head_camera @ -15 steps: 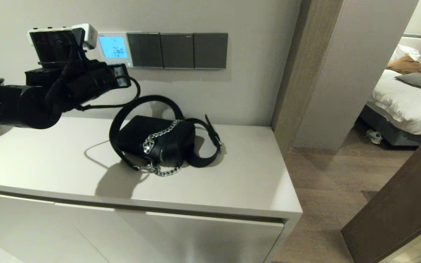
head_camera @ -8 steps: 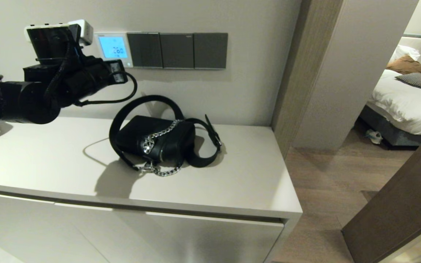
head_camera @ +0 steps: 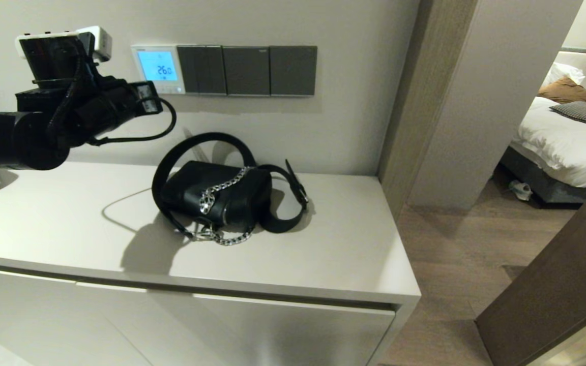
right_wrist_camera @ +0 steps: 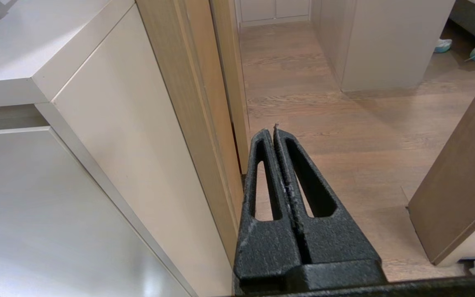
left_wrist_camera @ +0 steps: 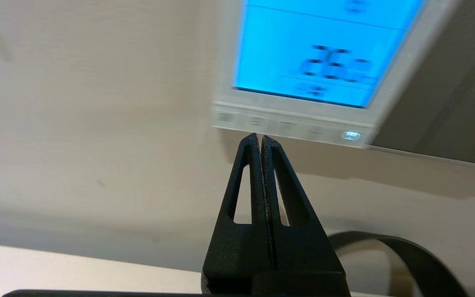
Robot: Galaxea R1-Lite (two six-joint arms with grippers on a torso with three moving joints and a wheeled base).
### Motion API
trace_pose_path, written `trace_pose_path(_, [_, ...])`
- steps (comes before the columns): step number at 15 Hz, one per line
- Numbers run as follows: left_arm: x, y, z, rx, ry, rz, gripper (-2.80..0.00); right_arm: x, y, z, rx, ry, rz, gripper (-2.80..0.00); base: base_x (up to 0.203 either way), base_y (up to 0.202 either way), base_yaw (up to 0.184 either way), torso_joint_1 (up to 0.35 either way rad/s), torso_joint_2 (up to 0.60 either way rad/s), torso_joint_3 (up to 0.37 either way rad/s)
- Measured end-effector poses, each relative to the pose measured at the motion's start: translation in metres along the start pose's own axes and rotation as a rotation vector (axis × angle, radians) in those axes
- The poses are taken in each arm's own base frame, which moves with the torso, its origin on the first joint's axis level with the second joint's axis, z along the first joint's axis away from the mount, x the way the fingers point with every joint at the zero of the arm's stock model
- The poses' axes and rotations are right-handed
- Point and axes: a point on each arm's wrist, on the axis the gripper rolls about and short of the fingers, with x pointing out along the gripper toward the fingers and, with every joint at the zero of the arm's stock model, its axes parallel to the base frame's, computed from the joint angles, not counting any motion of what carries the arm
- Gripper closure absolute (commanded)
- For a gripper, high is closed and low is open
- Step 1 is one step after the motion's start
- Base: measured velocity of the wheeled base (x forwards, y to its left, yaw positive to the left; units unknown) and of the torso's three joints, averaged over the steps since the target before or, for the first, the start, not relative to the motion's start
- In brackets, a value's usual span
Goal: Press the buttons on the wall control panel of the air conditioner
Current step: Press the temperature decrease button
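The air conditioner's wall control panel [head_camera: 158, 68] is a small white square on the wall with a glowing light blue screen showing digits. Its buttons [head_camera: 159, 88] are a row of tiny pale keys along its lower edge. My left gripper [head_camera: 151, 99] is shut and empty, and hangs in the air just left of and below the panel, apart from it. In the left wrist view the shut tips [left_wrist_camera: 260, 138] sit just under the buttons [left_wrist_camera: 287, 123] of the panel [left_wrist_camera: 386, 82]. My right gripper [right_wrist_camera: 271, 132] is shut and empty, parked low beside the cabinet.
Three dark grey switch plates [head_camera: 247, 70] adjoin the panel on its right. A black handbag [head_camera: 216, 195] with a chain and a looped strap lies on the beige cabinet top [head_camera: 59, 223] below. A doorway and a wooden door [head_camera: 552, 284] are at the right.
My left arm has drawn back to the left, away from the panel. The panel's lower left corner, covered a second ago, is still partly hidden.
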Motion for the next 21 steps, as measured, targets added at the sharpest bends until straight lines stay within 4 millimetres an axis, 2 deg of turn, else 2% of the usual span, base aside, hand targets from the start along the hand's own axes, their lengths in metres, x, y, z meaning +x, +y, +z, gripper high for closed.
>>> trace_pose_path(21, [0.011,-0.01,-0.01,-0.001,0.015,-0.035,0.0,0.0,0.0,0.0,0.0,0.0,0.0,0.0,0.0,0.0,0.0,0.0,0.0,0.0])
